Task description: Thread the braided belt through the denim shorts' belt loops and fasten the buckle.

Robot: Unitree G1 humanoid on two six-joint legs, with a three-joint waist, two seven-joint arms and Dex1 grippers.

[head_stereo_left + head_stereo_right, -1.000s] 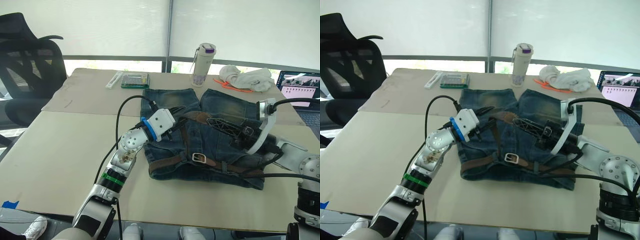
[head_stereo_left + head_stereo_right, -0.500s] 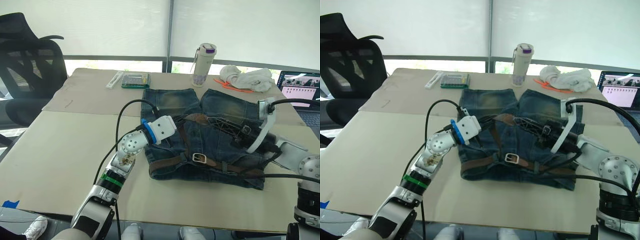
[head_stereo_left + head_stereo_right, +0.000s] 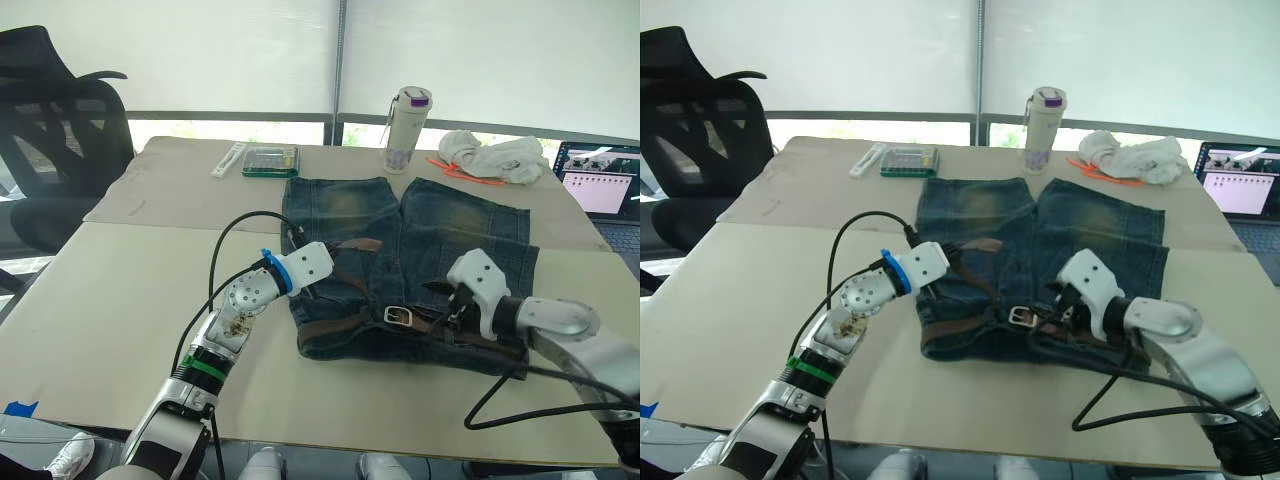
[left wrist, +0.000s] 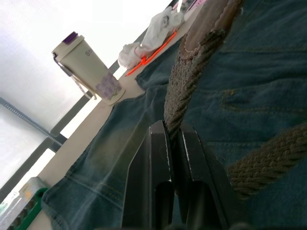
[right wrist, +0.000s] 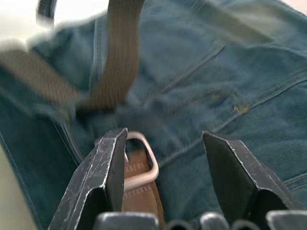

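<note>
While clamped in the left gripper (image 4: 173, 139), braided belt (image 4: 192, 76) brown, seemingly rope-textured; right gripper (image 5: 165, 148) agape.

You've got a beige tabletop (image 3: 120, 300) with the denim shorts (image 3: 440, 225) spread flat mid-table. Along your far edge sit a white tumbler (image 3: 404, 130), a green tray (image 3: 271, 160), a white cloth bundle (image 3: 490, 157), and a laptop (image 3: 600, 185) far right.
</note>
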